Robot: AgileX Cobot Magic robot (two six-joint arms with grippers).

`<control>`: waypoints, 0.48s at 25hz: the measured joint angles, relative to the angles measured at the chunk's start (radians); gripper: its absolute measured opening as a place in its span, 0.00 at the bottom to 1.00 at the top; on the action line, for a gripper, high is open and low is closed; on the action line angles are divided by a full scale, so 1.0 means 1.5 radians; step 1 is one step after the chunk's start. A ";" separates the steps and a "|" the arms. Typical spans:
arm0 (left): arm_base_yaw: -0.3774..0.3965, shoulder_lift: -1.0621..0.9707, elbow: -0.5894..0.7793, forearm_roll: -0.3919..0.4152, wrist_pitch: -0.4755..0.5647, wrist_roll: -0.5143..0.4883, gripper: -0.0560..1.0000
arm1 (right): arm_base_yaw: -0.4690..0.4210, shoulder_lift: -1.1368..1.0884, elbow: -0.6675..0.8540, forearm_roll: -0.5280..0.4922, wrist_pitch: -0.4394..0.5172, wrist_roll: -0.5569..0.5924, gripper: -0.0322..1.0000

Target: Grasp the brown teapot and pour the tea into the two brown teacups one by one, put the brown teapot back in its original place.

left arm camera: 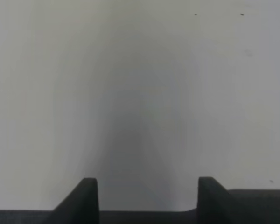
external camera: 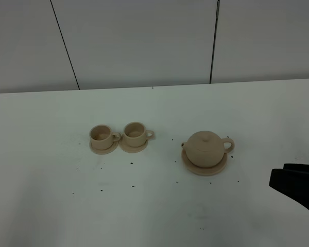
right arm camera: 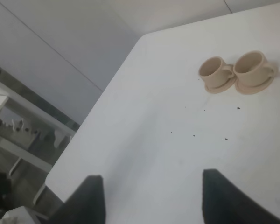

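TEA SET READY: The white bench point(external camera: 144, 221) carries the whole set in one row, and by the look of it none of the task is begun. Your right hand point(external camera: 297, 189) sits low at the bench's right edge, well apart from the set. Its fingers are spread wide with nothing between them, and its camera looks across the bench toward the cups. Your left hand point(left arm camera: 147, 198) is likewise released, fingers apart over bare bench, and does not show in the high view.

The teapot point(external camera: 205, 148), lid on, stands upright on the wide saucer point(external camera: 208, 172), its original place, right of centre. Its loop handle faces your right arm's side and its short spout faces the cups. That layout seems meant to give your right hand the handle and a short tip to pour. Reaching for that handle is likely your first step. A grip closed off-centre could rock the pot on its saucer.

The inner cup point(external camera: 135, 131) and the outer cup point(external camera: 101, 135) stand upright left of the pot and near it, handles toward it. They rest on small saucers point(external camera: 104, 150) that meet edge to edge, so you can probably fill one after the other with little travel. Dark specks point(external camera: 132, 163) dot the bench around the set.
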 joint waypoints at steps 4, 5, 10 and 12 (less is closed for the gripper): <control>0.000 -0.014 0.002 0.009 -0.004 -0.004 0.56 | 0.000 0.000 0.000 -0.001 0.001 0.000 0.47; 0.000 -0.021 0.004 0.011 -0.010 -0.005 0.56 | 0.000 0.000 0.000 -0.001 0.001 0.000 0.47; 0.000 -0.079 0.010 0.011 -0.025 -0.006 0.56 | 0.000 0.000 0.000 -0.001 0.001 0.000 0.47; 0.000 -0.113 0.012 0.011 -0.026 -0.006 0.56 | 0.000 0.000 0.000 -0.001 0.001 0.000 0.47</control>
